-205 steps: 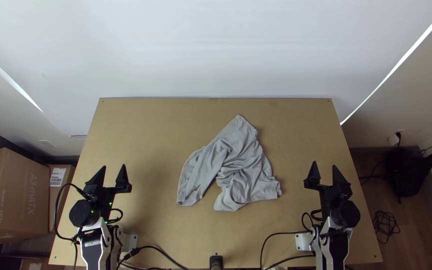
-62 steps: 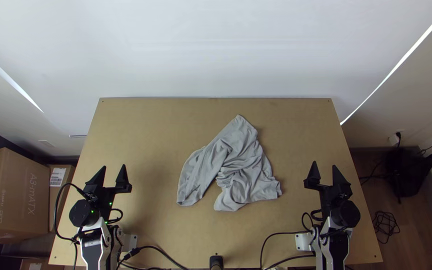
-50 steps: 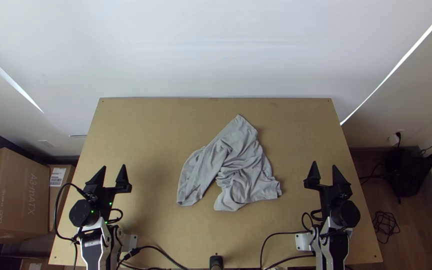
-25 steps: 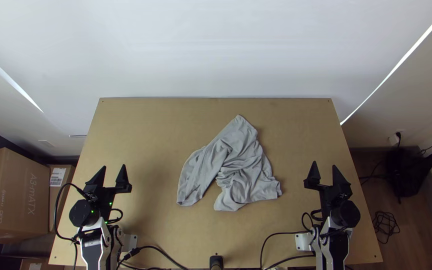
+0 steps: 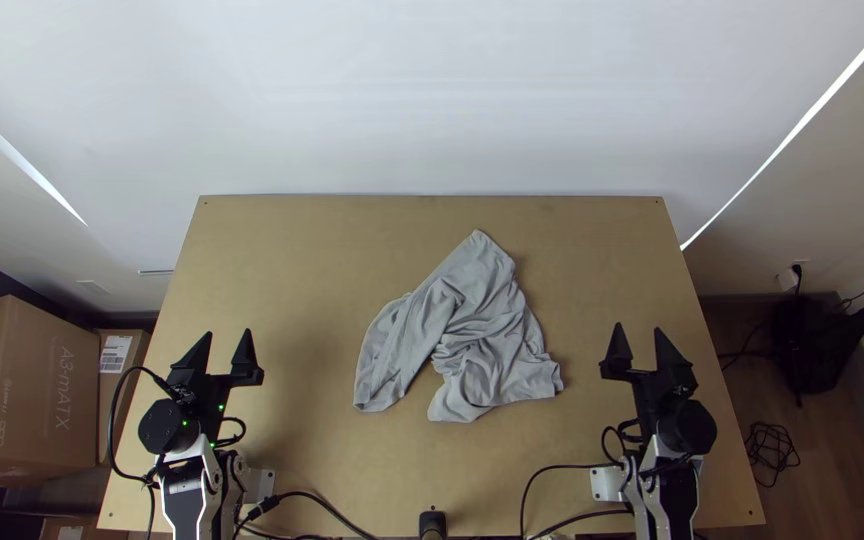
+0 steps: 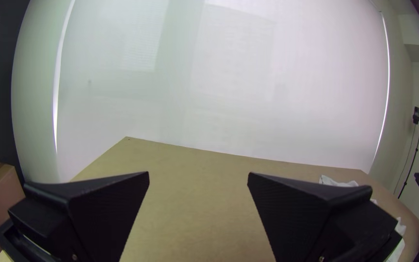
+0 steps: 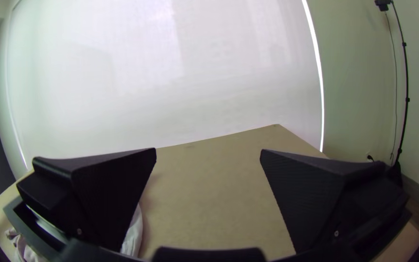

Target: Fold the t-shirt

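T-shirt [image 5: 497, 345], grey and soft-looking, lies bunched mid-table. Nearer me, left side: my left gripper [image 5: 227, 334], wide black wedge fingers standing well apart, nothing between them. Right side: my right gripper [image 5: 637, 329], likewise spread wide and empty. From my remote post I note two blunt cloth lobes toward the near edge, a notch between; then ropy creases through the middle; then a narrow peak pointing away. Beyond, smooth tan table [image 5: 302, 225], straight far edge, pale flat wall [image 5: 432, 100].
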`<state>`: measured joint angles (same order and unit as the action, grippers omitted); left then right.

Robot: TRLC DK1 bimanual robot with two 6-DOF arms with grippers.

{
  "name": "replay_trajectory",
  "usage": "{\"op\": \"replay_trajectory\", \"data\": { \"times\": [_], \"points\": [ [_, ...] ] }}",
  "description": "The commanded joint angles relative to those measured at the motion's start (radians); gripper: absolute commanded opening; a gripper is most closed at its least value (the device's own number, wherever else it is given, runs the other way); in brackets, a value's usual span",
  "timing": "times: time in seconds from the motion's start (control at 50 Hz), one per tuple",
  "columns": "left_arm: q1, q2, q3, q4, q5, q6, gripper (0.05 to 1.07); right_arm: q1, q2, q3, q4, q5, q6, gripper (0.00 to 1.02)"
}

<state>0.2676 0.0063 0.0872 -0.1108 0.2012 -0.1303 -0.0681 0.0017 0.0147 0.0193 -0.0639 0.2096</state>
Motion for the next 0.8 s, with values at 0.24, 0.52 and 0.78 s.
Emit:
{"op": "replay_trajectory", "data": {
  "times": [0.24, 0.52, 0.78],
  "points": [
    [0.001, -0.006, -0.037, -0.030, 0.012, 0.014, 1.03, 0.011, -0.005, -0.005, -0.030, 0.045, -0.012, 0.99],
    [0.001, -0.006, -0.037, -0.030, 0.012, 0.014, 1.03, 0.019, -0.006, -0.004, -0.032, 0.045, -0.070, 0.99],
    [0.001, -0.006, -0.037, -0.030, 0.012, 0.014, 1.02, 0.079, -0.006, 0.051, -0.053, 0.045, -0.058, 0.99]
  ]
}}
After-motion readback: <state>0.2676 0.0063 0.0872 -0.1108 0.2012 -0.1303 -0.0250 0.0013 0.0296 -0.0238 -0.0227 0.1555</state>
